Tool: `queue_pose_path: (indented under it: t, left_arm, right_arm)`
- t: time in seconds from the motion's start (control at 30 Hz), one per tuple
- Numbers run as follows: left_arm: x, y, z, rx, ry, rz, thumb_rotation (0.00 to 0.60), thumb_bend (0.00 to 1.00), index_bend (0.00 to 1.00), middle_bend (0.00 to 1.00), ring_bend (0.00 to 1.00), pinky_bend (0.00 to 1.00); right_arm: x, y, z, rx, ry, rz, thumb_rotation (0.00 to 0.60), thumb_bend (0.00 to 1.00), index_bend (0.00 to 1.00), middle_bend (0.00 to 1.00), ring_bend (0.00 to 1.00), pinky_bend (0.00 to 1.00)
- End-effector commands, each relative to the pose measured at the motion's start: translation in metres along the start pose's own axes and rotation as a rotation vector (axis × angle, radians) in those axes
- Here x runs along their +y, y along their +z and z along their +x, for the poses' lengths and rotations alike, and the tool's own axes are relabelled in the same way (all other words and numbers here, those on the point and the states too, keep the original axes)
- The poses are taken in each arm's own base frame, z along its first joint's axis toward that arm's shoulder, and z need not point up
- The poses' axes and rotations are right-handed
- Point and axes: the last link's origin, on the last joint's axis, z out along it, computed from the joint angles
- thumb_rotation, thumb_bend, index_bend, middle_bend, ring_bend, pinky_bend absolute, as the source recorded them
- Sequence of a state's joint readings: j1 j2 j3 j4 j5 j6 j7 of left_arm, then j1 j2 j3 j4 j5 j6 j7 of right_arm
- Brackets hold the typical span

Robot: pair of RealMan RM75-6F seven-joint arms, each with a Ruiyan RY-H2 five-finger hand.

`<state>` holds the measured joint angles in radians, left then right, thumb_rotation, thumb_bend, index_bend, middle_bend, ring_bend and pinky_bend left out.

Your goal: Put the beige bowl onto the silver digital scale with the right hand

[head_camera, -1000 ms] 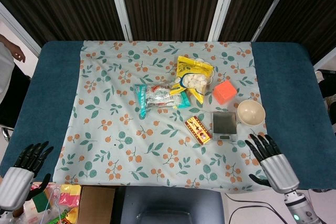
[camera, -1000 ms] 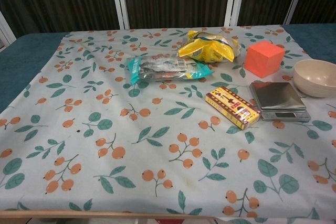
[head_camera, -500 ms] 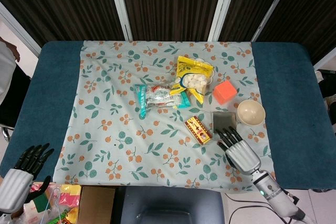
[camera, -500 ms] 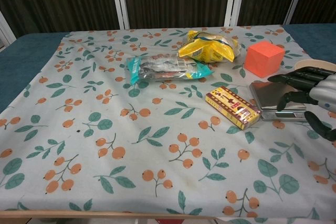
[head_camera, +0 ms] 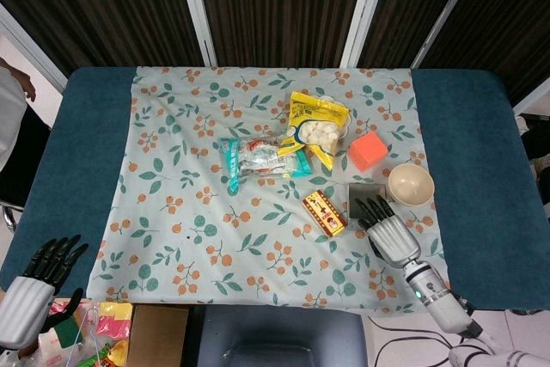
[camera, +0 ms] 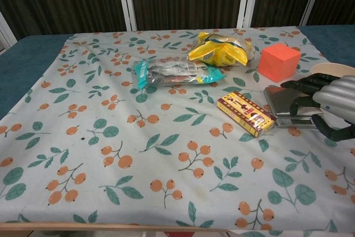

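Observation:
The beige bowl (head_camera: 410,184) stands upright on the cloth at the right, just right of the silver digital scale (head_camera: 361,196); in the chest view only the rim of the bowl (camera: 333,68) shows behind my right hand. My right hand (head_camera: 388,231) hovers over the near half of the scale (camera: 280,99), fingers close together and pointing away from me, holding nothing. In the chest view the right hand (camera: 328,102) hides the scale's right side. My left hand (head_camera: 33,281) hangs open off the table's near left corner.
An orange cube (head_camera: 368,150) sits behind the scale. A yellow-red box (head_camera: 324,212) lies left of it. A yellow snack bag (head_camera: 315,125) and a teal packet (head_camera: 262,159) lie mid-table. The floral cloth (head_camera: 189,212) covers the blue table.
My right hand moved from the near right table edge leftward and forward, over the scale's near side. The left hand barely shifted. Bowl and scale stayed put.

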<state>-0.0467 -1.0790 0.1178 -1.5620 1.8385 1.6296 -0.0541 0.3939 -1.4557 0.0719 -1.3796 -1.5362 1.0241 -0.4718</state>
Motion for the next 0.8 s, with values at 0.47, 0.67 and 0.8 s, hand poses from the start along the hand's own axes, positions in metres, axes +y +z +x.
queue_pose_path:
  t: [0.47,0.67,0.8]
  left_arm:
    - [-0.0008,0.0002,0.0004,-0.001,-0.001,0.005,0.6,0.45,0.0,0.0,0.01,0.09]
    - [-0.0008,0.0,0.0005,0.0,-0.001,0.005,0.6,0.45,0.0,0.0,0.01,0.09]
    - [-0.0005,-0.0001,-0.0001,-0.003,0.001,0.004,0.6,0.45,0.0,0.0,0.01,0.09]
  right_arm:
    - [-0.0075,0.0087,-0.0044,-0.012,0.004,0.004,0.6,0.84,0.45,0.0,0.0,0.0]
    - [-0.0091,0.0109,-0.0057,-0.02,0.001,0.006,0.6,0.85,0.45,0.0,0.0,0.0]
    - [-0.0102,0.0116,-0.0059,-0.018,-0.002,0.009,0.6,0.85,0.45,0.0,0.0,0.0]
